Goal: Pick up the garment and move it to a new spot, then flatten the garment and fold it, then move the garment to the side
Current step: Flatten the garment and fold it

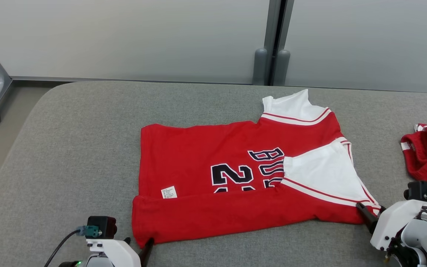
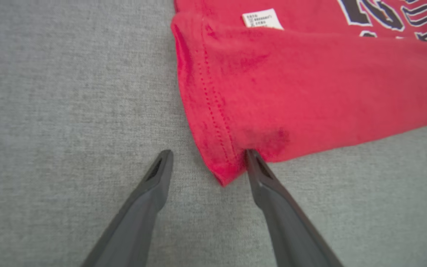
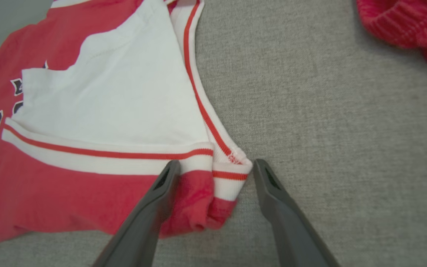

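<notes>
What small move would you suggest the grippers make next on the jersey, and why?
Probably close both. The left gripper stands open around the near hem corner of the jersey, the right gripper open around the near corner by the white sleeve; both corners lie inside the open jaws, so pinching should secure them for folding.

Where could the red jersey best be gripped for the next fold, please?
I'd grip the garment by its two near corners, coming low from the near edge: the left gripper on the doubled hem corner, the right gripper on the striped sleeve corner. Both corners jut from the flat cloth, between open jaws.
</notes>
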